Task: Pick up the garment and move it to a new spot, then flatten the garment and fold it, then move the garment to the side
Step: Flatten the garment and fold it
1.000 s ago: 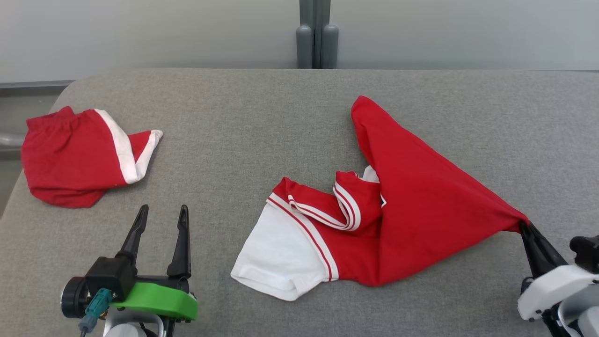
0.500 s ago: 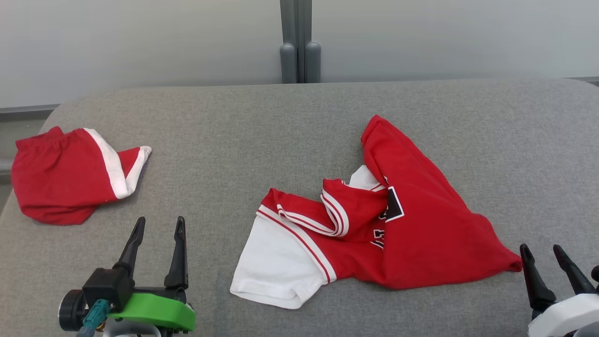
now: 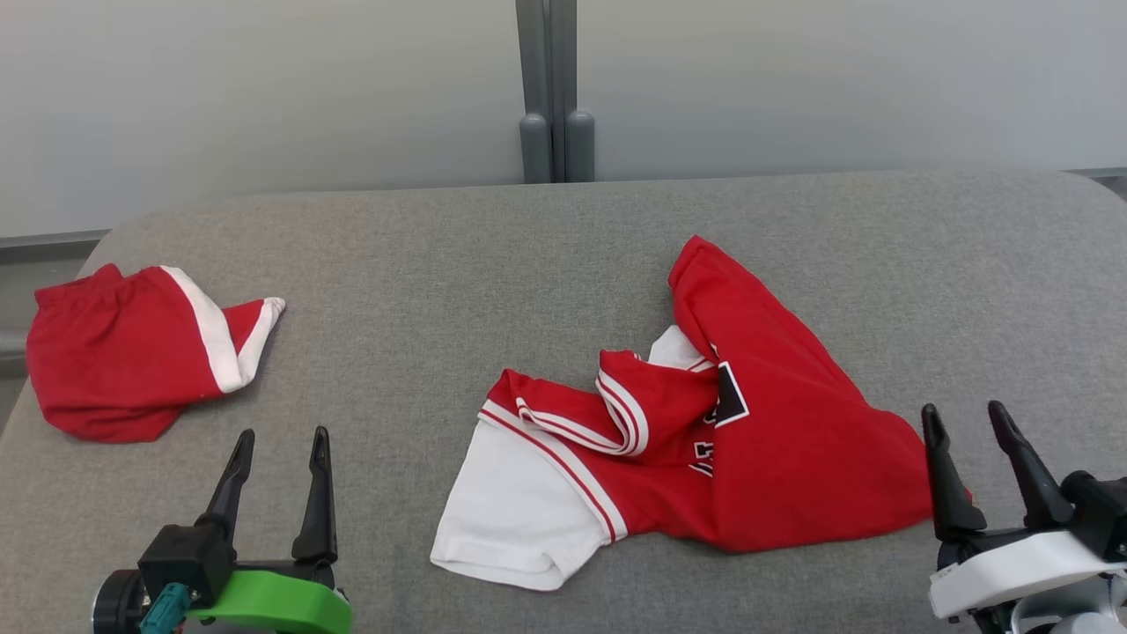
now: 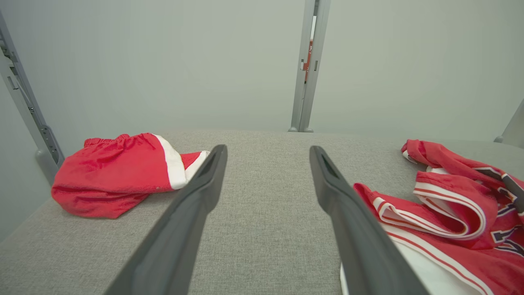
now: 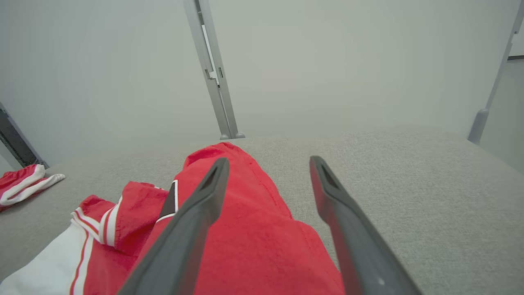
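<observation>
**A:** Where is the garment?

**B:** The garment point(image 3: 792, 458) lies crumpled on the grey table point(image 3: 440, 264), right of the middle. Its white sleeve points toward the near edge, the collar is bunched up in the centre, and the red body spreads off to the right, rising to a peak at the far side.

**A:** Is anything holding it?

**B:** No. The right fingers point(image 3: 944, 475) stand wide apart at the lower right, and the gap between them shows bare table. The inner one crosses the cloth's right corner in the head view. In the right wrist view it runs above the red fabric. I cannot tell whether it touches the cloth.

**A:** And the other arm?

**B:** The left fingers point(image 3: 315, 493) are spread wide too, at the lower left, with nothing between them. They point up the table, between the garment and the shorts point(image 3: 114, 361), and are clear of both.

**A:** Where are the shorts?

**B:** They are red with a white stripe, heaped at the table's far left edge, well apart from the garment.

**A:** What is behind it all?

**B:** There is a pale wall, with a grey post point(image 3: 548, 88) standing at the back edge of the table.
</observation>
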`<state>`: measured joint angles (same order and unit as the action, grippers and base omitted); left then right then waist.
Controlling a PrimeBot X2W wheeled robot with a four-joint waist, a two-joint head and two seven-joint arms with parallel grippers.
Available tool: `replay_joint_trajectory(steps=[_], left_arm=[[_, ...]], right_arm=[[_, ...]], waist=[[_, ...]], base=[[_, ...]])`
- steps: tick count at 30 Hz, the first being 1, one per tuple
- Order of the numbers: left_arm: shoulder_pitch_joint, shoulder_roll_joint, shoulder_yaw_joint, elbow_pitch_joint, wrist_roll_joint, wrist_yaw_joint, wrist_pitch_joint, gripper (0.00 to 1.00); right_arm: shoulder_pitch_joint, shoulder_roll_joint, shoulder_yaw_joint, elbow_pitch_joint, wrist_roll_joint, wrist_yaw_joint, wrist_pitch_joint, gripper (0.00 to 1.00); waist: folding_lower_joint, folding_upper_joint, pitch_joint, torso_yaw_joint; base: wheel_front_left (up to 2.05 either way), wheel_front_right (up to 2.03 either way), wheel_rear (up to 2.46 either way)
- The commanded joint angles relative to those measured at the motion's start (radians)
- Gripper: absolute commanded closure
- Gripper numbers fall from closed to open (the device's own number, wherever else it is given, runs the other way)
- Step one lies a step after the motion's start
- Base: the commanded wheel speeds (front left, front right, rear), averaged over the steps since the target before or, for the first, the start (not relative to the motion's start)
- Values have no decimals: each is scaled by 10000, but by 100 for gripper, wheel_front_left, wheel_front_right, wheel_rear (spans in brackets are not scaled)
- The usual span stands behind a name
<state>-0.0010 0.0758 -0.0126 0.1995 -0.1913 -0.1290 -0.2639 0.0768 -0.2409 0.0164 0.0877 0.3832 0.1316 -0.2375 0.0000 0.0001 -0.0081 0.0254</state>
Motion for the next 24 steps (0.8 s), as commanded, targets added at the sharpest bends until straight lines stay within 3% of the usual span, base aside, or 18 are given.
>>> replay_joint_trajectory(steps=[1, 11, 24], left_arm=[[145, 62, 39, -38, 75, -28, -6, 0], [243, 32, 147, 25, 100, -27, -6, 0], [510, 233, 156, 59, 93, -28, -6, 0]], right_arm=[[-66, 75, 58, -187, -245, -17, -95, 0], [456, 655, 19, -1020, -1197, -17, -266, 0], [1070, 1106, -281, -1351, -1525, -17, -288, 0]], waist=[[0, -1, -43, -15], [0, -1, -250, 45], [0, -1, -400, 157]], base=[[0, 0, 0], [0, 0, 0], [0, 0, 0]])
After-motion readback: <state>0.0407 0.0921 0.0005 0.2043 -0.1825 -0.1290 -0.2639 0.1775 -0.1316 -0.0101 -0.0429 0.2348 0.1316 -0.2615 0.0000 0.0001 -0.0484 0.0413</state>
